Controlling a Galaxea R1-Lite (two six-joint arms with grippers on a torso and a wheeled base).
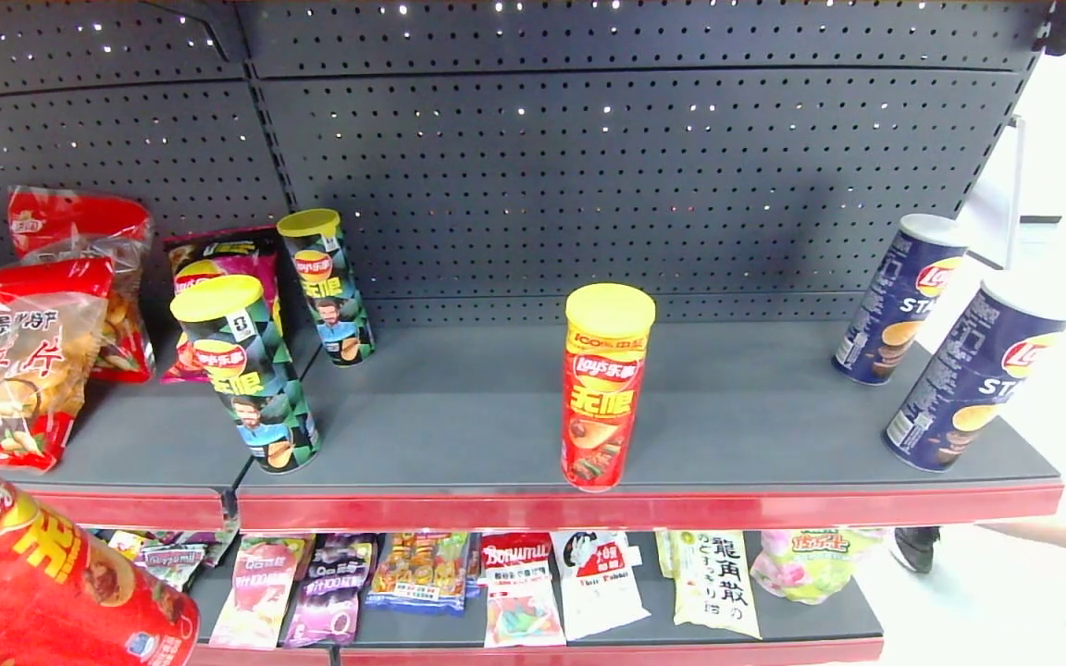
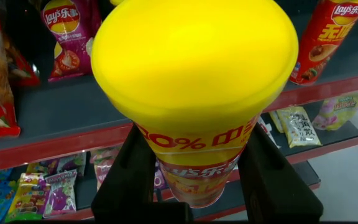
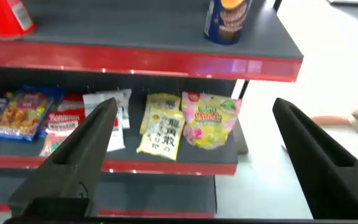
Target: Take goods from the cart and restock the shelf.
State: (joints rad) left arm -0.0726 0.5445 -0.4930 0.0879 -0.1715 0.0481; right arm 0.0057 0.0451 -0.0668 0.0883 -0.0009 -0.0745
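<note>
Left gripper point(image 2: 194, 177) pinches red cylindrical chip can with yellow plastic lid point(image 2: 191, 62), low before grey metal shelf point(image 1: 737, 416); right gripper point(image 3: 194, 109) jaws spread.

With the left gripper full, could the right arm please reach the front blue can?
Probably yes: the right gripper is open and empty, and the front blue can stands alone at the shelf edge, nothing before it.

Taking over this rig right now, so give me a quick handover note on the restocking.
Left gripper: shut on a red chip can, held in front of the shelf.
Right gripper: open, empty.
Done: a second red can stands at the shelf's front, black cans to its left, blue cans to its right.
Left: set the held can down, probably beside the second red can.
</note>
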